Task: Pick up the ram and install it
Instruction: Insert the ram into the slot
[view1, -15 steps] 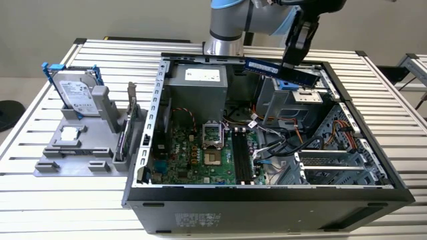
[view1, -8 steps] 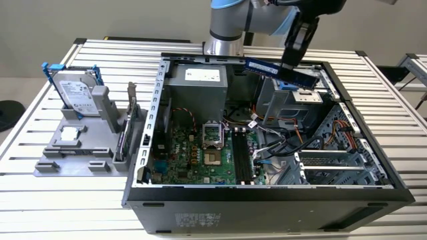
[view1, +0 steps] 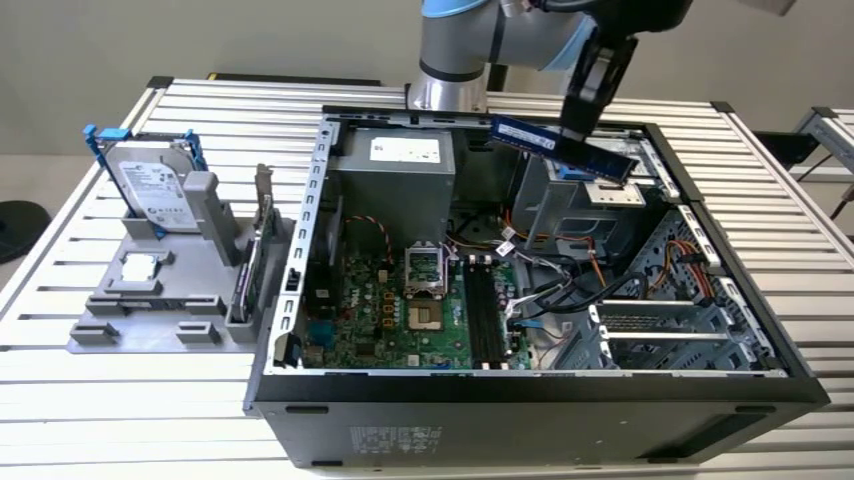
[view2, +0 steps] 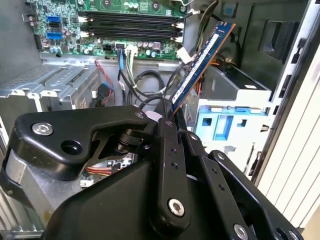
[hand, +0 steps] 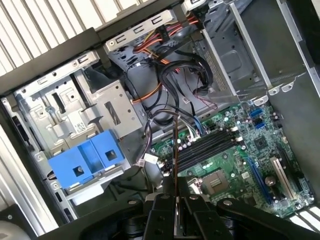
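Black two-finger gripper (view1: 577, 130) clenched on long, flat, dark ram stick (view1: 527, 135), white-stickered, held aloft over drive-bay corner of open black tower case (view1: 534, 420). Likely light, stiff, fragile; best pinched on flat faces, clear of contact edge.

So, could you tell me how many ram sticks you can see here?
1: the ram is clamped in the gripper above the open computer case; others may be hidden.

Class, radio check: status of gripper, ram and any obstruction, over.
Gripper shut on the ram. Ram aloft over the open computer case, not yet in the memory slots. Cables beside the slots, none seen across them.
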